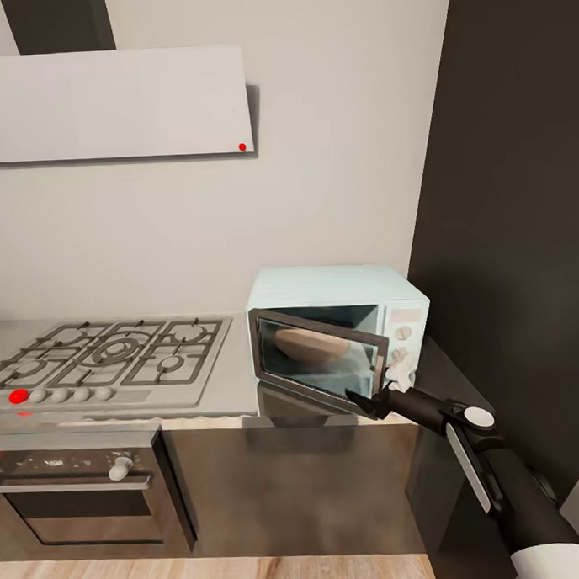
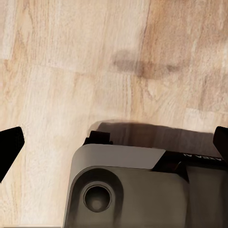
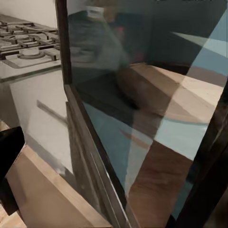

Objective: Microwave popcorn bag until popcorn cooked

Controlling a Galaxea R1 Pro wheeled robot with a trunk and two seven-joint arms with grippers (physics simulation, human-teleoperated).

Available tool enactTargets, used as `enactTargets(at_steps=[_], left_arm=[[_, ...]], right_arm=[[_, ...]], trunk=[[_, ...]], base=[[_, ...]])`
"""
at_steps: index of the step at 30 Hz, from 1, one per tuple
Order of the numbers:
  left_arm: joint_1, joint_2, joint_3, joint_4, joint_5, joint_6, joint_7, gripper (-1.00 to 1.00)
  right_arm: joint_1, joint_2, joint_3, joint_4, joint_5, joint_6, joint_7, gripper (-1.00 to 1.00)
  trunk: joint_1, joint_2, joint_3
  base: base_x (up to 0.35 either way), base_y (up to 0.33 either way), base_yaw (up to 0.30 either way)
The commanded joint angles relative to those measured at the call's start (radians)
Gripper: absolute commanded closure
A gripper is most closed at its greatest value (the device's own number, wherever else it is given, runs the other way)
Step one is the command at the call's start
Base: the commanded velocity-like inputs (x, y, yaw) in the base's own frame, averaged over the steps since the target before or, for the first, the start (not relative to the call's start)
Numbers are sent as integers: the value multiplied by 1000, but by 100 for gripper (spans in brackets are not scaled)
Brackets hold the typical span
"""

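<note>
The popcorn bag (image 1: 311,343) sits inside the microwave (image 1: 342,333), seen in the head view as a tan shape behind the dark glass door (image 1: 319,355), which stands partly ajar; its rim and label are too blurred by the glass to make out. Nearest in that view, the right gripper (image 1: 368,401) reaches the door's lower right corner, its fingers spread wide apart, though I cannot tell whether they touch the door edge. The right wrist view adds the door (image 3: 142,123) up close, its glass reflecting wood and blue tones, with one dark fingertip (image 3: 9,152) cut off at the frame edge. The left wrist view looks down on the wood floor (image 2: 71,61); two dark fingertips (image 2: 8,147) stand far apart at opposite edges, so the left gripper (image 2: 114,147) is spread wide, holding nothing. Farther off, one hob (image 1: 107,356) with five burners lies in the countertop (image 1: 235,384), one oven (image 1: 79,492) below, one range hood (image 1: 113,103) above.
</note>
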Motion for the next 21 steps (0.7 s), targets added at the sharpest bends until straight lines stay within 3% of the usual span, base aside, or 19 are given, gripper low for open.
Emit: enactTargets(at_steps=[1, 21], left_arm=[[-1, 0, 4, 1, -1, -3, 1, -100], [-1, 0, 3, 1, -1, -3, 1, -100]], right_arm=[[-1, 1, -1, -2, 2, 8, 6, -100], [-1, 1, 0, -2, 2, 8, 6, -100]], trunk=[[0, -1, -1], [0, -1, -1]], base=[[-204, 160, 0], [-106, 91, 0]])
